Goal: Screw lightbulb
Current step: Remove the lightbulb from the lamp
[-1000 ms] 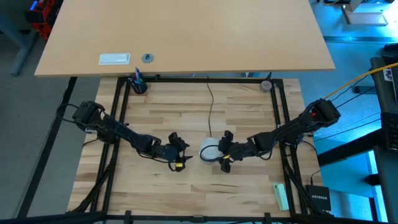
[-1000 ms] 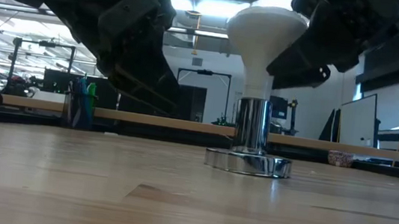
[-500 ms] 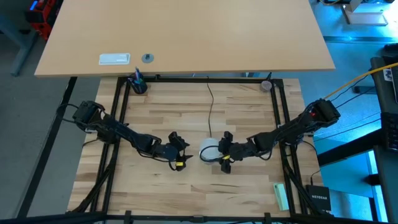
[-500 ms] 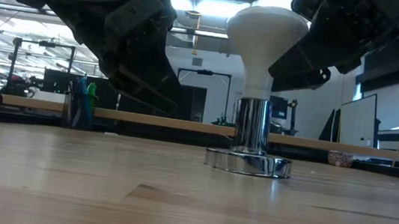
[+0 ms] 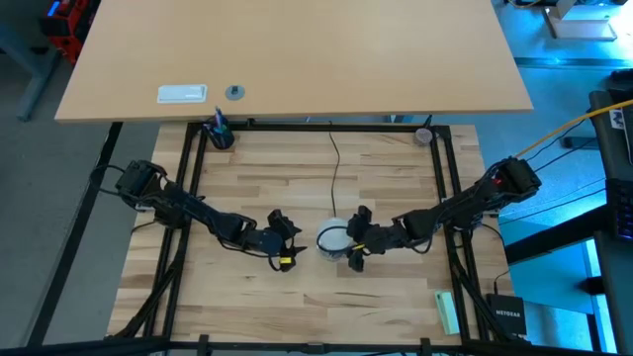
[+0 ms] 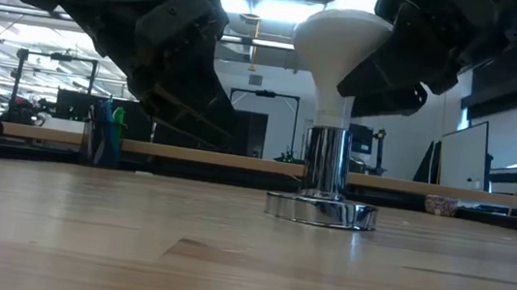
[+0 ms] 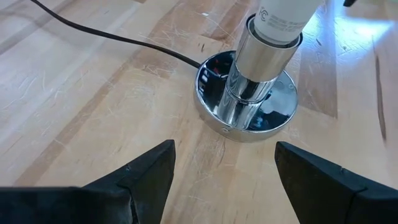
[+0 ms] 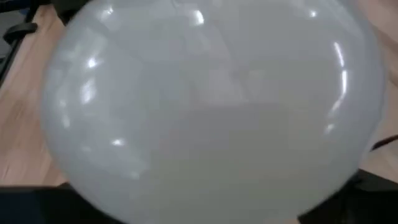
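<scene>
**White bulb standing in its socket**

Frosted lightbulb [image 5: 330,239] sits upright in the chrome socket [image 7: 249,93], just before the right gripper [image 5: 352,243] — whether its fingers grip the dome, I cannot tell. The left gripper [image 7: 224,171] waits open, near the base.

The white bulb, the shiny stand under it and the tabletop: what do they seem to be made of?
The frosted white lightbulb looks like glossy glass or plastic, with sharp highlights; I cannot tell which. The round silver socket looks like polished metal: it mirrors the room. The pale wooden tabletop looks like jointed wood planks, with visible grain and strips.
</scene>
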Robot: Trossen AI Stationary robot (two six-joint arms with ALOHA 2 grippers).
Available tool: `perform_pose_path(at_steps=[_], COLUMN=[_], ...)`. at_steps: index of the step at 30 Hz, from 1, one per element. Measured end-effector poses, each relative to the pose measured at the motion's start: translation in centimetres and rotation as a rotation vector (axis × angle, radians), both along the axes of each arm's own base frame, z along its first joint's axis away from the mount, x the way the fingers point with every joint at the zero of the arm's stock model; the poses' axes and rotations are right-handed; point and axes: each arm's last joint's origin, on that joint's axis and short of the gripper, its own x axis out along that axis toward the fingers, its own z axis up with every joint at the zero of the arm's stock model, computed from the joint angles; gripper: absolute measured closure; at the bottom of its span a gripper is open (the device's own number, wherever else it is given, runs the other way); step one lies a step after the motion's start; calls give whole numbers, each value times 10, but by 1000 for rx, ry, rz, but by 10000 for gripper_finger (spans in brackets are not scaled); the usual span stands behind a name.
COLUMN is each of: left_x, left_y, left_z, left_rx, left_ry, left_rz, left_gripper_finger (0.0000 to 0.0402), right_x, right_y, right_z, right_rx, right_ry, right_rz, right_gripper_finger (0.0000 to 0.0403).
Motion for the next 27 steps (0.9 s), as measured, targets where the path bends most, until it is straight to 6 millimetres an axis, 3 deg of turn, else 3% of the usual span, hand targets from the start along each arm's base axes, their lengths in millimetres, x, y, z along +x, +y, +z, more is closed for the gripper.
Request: perform_pose_path(at_steps=[7, 12, 15, 19, 27], left_x=[0, 0, 0, 1, 8], left_y=[0, 0, 1, 4, 11], left_z=[0, 0, 0, 0, 5], left_rx=[-1, 4, 13, 26, -48], left_ry=[0, 1, 4, 8, -60], left_rz=[0, -3, -8, -6, 2], left_gripper_finger=[137, 137, 137, 137, 137], right_x=[-18, -37, -49, -66, -76], right_y=[-1, 2, 13, 22, 22], right_z=[1, 8, 5, -14, -31], right_rx=[48, 55, -23, -95, 29], right_ry=[183, 271, 234, 115, -16], right_rz=[173, 175, 163, 95, 123], right_gripper_finger=[60, 54, 54, 54, 54])
